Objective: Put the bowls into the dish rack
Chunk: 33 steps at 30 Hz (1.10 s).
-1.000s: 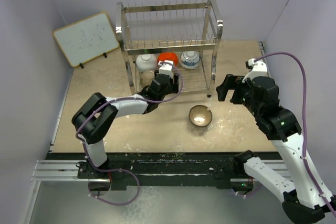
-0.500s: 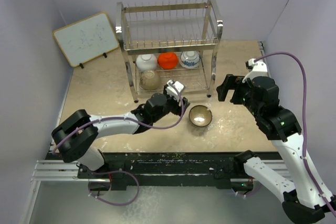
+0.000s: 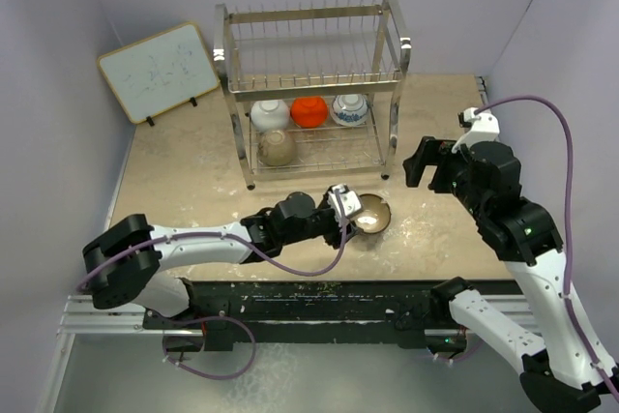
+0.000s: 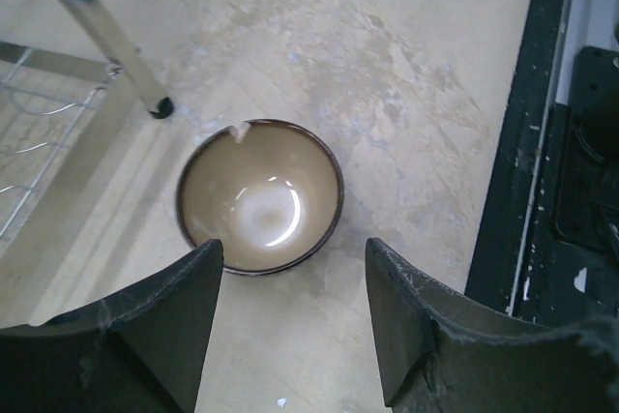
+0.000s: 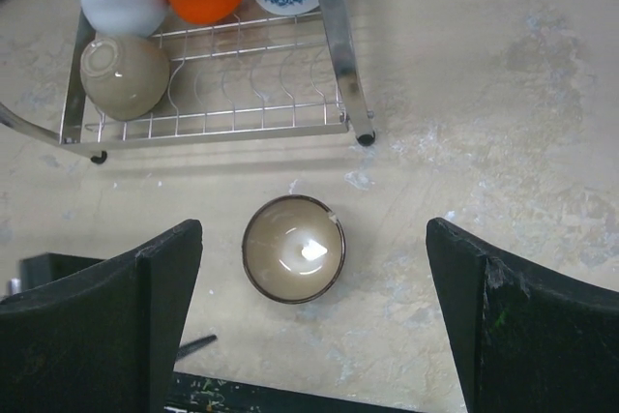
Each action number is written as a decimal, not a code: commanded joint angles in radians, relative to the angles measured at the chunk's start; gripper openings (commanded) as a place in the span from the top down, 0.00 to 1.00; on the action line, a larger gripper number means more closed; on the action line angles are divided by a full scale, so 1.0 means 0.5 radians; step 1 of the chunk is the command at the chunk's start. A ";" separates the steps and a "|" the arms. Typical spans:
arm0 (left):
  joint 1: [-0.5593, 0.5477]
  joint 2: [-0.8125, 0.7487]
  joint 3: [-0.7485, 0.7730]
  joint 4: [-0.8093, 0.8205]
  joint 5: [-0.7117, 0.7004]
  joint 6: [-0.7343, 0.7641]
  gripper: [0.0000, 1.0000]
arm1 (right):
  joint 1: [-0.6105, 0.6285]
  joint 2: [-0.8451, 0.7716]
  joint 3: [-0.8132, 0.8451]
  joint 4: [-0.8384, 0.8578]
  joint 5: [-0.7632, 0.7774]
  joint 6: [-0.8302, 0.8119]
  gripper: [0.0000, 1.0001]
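A bowl with a dark brown rim and pale inside stands upright on the table in front of the dish rack. My left gripper is just to its left, and in the left wrist view this gripper is open with the bowl right beyond its fingertips, nothing between them. On the rack's lower shelf sit a white bowl, an orange bowl, a blue-and-white bowl and a beige bowl. My right gripper hangs open, high above the table, to the right of the rack; its wrist view shows the table bowl below it.
A white wood-framed board leans at the back left. The rack's front right leg stands close behind the table bowl. A black rail runs along the table's near edge, and walls close in both sides.
My left arm has drawn back from the rack's lower shelf and swung right and nearer, up to the bowl on the table. The right arm has barely moved.
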 commanded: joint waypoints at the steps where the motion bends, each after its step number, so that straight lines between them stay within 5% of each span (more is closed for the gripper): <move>1: -0.072 0.113 0.193 -0.072 0.171 0.134 0.37 | -0.009 -0.016 0.152 -0.008 0.056 -0.013 0.01; 13: -0.117 0.592 0.525 -0.166 0.299 0.273 0.37 | -0.008 -0.031 0.218 -0.059 0.077 -0.035 0.01; 33: -0.119 1.062 0.714 -0.042 -0.057 0.391 0.40 | -0.008 -0.035 0.177 -0.052 0.101 -0.044 0.01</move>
